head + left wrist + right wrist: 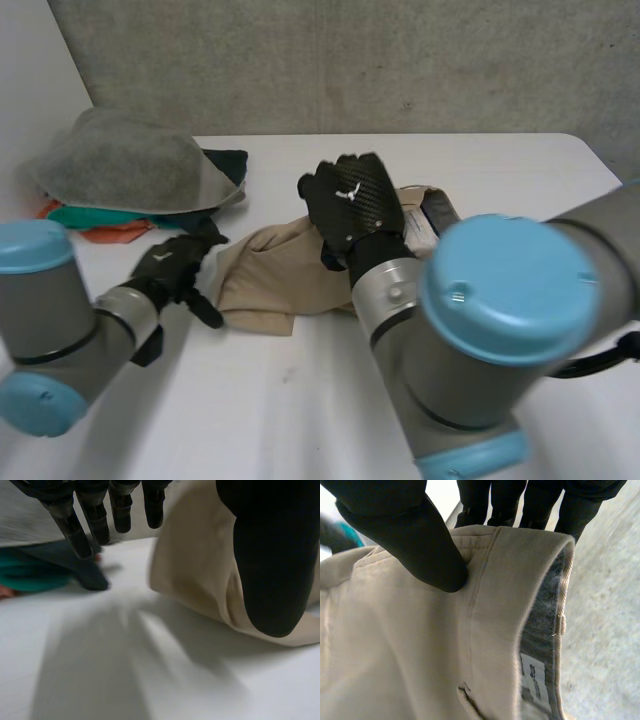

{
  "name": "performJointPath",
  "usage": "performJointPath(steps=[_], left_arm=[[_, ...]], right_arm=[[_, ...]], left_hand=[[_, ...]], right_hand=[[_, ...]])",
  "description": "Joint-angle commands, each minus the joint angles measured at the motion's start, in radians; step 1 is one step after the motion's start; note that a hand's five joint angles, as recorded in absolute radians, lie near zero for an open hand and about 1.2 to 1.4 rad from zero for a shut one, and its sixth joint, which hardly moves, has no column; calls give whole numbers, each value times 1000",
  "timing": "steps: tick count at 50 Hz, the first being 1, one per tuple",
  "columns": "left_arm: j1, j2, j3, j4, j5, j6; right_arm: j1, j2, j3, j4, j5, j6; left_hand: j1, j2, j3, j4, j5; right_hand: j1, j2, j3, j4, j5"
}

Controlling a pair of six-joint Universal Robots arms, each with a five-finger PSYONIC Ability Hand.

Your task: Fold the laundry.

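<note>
Now the beige trousers [270, 275] lie crumpled at the table [520, 170] centre: soft, limp, likely to sag. Right hand [352, 205] pinches the waistband [520, 550], thumb against fingers; left hand [175, 268] — fingers spread, empty — hovers beside the cloth's edge, a likely second hold.

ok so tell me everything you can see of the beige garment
The beige garment looks like plain woven cotton, probably trousers. It lies crumpled on the white table, beside the pile of other laundry. Its stitched waistband is held up, showing a grey lining with a small white label. The right hand pinches that band, thumb on the outside and fingers behind it. The left hand is open at the garment's lower edge; whether it touches the cloth is unclear.
</note>
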State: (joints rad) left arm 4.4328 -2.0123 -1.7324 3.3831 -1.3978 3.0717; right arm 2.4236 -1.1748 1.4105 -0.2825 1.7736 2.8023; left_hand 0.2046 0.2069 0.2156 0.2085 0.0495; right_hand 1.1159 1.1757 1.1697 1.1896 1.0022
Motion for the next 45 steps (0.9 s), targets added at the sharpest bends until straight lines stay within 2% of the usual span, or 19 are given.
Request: performJointPath(steps=[1,2,3,4,7,10,13,14,17,19,23,29,35,41,45], left_arm=[[-107,-111,146,-96,-73,-19],[-110,-106,157,-108,-95,-21],[-106,-80,172,-123,-148,-19],[-101,-62,178,-123,-180,-19],[-90,63,183,-123,-298,-22],[-90,185,186,-119,-328,-14],[-84,355,194,-103,-287,8],[-79,430,206,-94,-247,25],[-76,551,255,-94,-150,68],[-72,592,290,-100,-116,84],[-70,652,408,-160,-142,94],[-64,613,588,-290,-171,104],[-66,477,639,-321,-159,131],[-87,239,625,-275,-70,183],[-112,32,614,-235,-4,182]], right_arm=[[-49,-154,73,0,-23,0],[-60,-167,76,2,-26,-1],[-83,-196,76,8,-29,-3],[-93,-212,74,13,-31,-3],[-142,-278,64,35,-46,-12],[-175,-322,44,54,-77,-29],[-207,-379,-1,92,-124,-52],[-221,-403,-31,115,-141,-58],[-244,-443,-108,166,-157,-56],[-254,-460,-152,193,-158,-52],[-281,-482,-260,246,-163,-30],[-313,-459,-367,301,-180,3],[-302,-361,-381,358,-175,14],[-296,-220,-348,373,-146,46],[-297,-36,-324,286,-87,59]], left_hand=[[471,469,460,467,452],[673,671,662,669,654],[1102,1100,1091,1099,1083],[1191,1189,1180,1187,1171],[1192,1189,1181,1188,1172],[1192,1189,1181,1188,1172],[1192,1189,1181,1188,1172],[1192,1189,1181,1188,1172],[1192,1189,1181,1188,1172],[1192,1189,1181,1188,1172],[1192,1189,1181,1188,1172],[1192,1189,1181,1188,1172],[1192,1189,1181,1188,1172],[1192,1189,1181,1188,1172],[1192,1189,1181,1188,1172]], right_hand=[[280,221,227,207,219],[280,221,227,207,219],[280,221,227,207,219],[280,221,227,207,219],[280,221,227,207,219],[280,221,227,207,219],[280,221,227,207,219],[280,221,227,207,219],[280,221,227,207,219],[280,221,227,207,219],[280,221,227,207,219],[280,221,227,207,219],[280,221,227,207,219],[280,221,227,207,219],[280,221,227,207,219]])
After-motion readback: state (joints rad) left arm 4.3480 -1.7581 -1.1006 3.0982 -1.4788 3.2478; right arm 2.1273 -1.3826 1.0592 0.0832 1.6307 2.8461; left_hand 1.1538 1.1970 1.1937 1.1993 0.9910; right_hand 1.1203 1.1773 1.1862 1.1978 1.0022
